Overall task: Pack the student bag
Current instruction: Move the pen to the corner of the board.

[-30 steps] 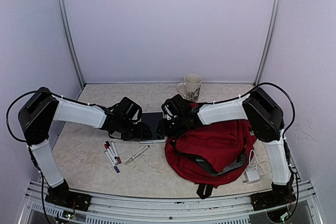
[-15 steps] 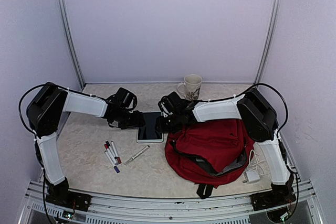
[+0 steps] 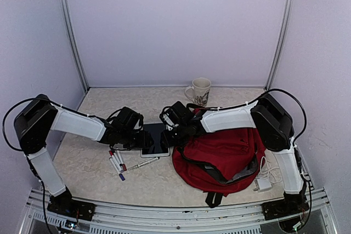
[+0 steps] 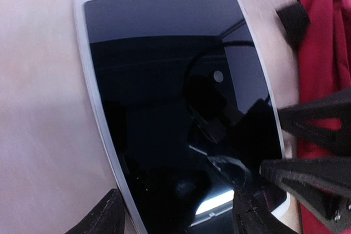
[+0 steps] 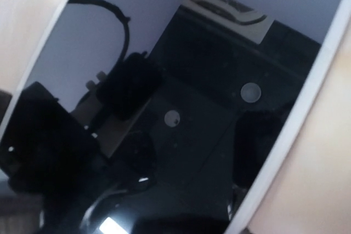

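From above, the student bag (image 3: pixel 225 152) lies on the right half of the table (image 3: pixel 142 102), dark red, with its black straps spread toward the near edge. Just at its left there is one white-framed tablet (image 3: pixel 156 141), flat on the table. The two arms reach in low from both sides and meet over it: the left gripper (image 3: pixel 140 138) is at the tablet's left edge and the right gripper (image 3: pixel 168 137) at its right edge, between the tablet and the bag. Near the left gripper lies a small group of markers (image 3: pixel 116 164), about four as far as I can count, and one separate pen (image 3: pixel 143 163). One mug (image 3: pixel 201 90) stands behind, well apart, and one white charger (image 3: pixel 262 183) with its cable lies beside the bag at the far right. In the left wrist view the tablet (image 4: pixel 164 108) fills the picture. The left gripper (image 4: pixel 181 217) is spread wide at its near end, and the right gripper (image 4: pixel 271 142) comes in from the right with its two fingers parted, the red bag (image 4: pixel 323 53) behind them. In the right wrist view only the tablet's (image 5: pixel 192 108) dark screen and some table (image 5: pixel 323 152) are visible, so this gripper's fingers cannot be judged from here.
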You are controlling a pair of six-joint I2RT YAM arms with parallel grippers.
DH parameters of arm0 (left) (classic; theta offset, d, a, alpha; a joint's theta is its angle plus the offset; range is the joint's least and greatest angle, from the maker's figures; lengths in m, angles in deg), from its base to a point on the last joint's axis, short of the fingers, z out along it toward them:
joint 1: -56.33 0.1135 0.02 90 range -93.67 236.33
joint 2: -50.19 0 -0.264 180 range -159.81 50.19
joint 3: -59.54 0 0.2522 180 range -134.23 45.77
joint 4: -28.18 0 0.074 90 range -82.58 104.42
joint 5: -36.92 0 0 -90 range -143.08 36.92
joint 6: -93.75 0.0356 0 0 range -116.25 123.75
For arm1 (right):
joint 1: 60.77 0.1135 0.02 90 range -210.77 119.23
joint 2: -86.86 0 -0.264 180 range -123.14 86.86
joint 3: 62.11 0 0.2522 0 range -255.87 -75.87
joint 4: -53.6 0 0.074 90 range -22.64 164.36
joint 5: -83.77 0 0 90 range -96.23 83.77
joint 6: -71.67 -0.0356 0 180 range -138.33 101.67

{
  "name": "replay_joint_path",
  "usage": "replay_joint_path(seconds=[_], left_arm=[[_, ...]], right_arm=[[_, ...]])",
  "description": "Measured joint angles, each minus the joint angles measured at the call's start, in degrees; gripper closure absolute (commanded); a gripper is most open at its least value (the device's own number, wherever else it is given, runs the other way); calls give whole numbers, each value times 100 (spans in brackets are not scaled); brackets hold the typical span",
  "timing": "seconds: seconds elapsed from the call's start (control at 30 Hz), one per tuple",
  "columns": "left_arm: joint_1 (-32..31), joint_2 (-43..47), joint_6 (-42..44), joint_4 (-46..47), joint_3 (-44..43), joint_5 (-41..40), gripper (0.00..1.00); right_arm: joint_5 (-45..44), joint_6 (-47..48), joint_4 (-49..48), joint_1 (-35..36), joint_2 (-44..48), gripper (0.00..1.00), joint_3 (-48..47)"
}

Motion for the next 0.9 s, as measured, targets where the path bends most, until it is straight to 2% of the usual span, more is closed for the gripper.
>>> replay_joint_path(seconds=[0.27, 0.57, 0.77, 0.9], left_arm=[[-1071, 695, -658, -216, 678, -260, 34], [-2151, 1211, -1320, -785, 942, -13, 32], [-2306, 1685, -1408, -1663, 933, 254, 22], [-1950, 1864, -1169, -2116, 562, 173, 21]], right_arm=[[42, 76, 24, 260, 551, 57, 785], [50, 236, 57, 678, 1075, 57, 1510], [450, 256, 249, 1023, 1451, 56, 1781], [319, 271, 487, 1180, 1875, 55, 1781]])
